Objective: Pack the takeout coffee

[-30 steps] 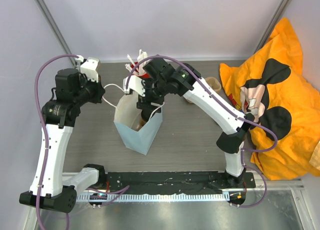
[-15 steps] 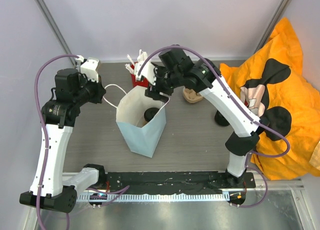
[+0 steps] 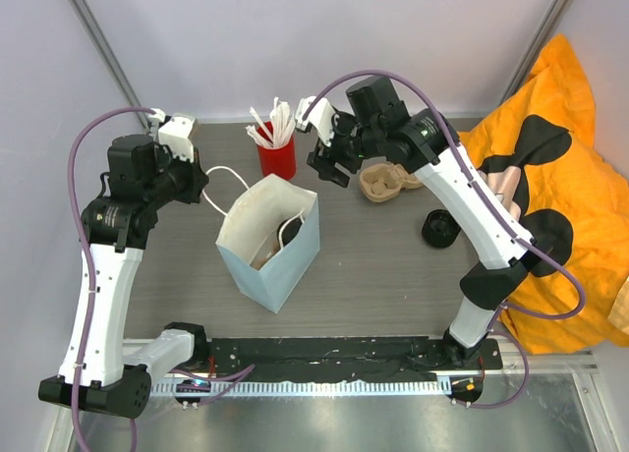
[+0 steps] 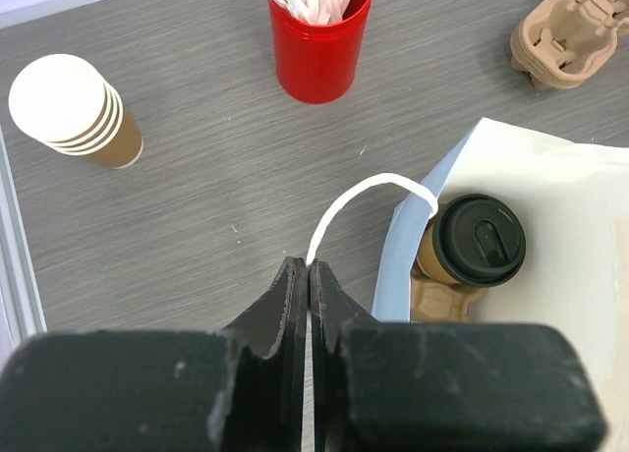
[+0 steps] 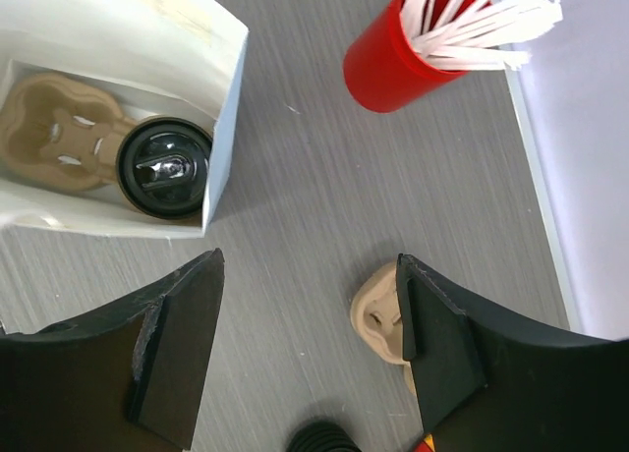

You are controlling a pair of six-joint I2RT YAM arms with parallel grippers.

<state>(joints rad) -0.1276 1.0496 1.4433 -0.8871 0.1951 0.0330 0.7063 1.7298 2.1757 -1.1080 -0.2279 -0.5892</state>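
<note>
The takeout coffee [image 4: 472, 244] is a tan kraft cup with a black lid. It stands inside the pale blue paper bag [image 3: 278, 267] on a cardboard carrier insert, and its lid also shows in the right wrist view [image 5: 164, 167]. My left gripper [image 3: 197, 185] is shut on the bag's white string handle [image 4: 359, 192], with its fingertips [image 4: 295, 275] pressed together on it. My right gripper [image 3: 329, 165] is open and empty. It hovers above the table between the bag and a loose cardboard carrier [image 5: 378, 319], to the right of the bag's mouth.
A red cup of white sticks [image 3: 276, 153] stands behind the bag. A moulded carrier [image 3: 385, 182] and a stack of black lids [image 3: 440, 228] lie to the right. An orange cloth [image 3: 555, 206] fills the right side. A stack of tan cups [image 4: 74, 113] stands at the far left.
My right gripper has come up out of the bag, open and empty, and moved back and right. The cup stays in the bag. The left gripper still holds the handle.
</note>
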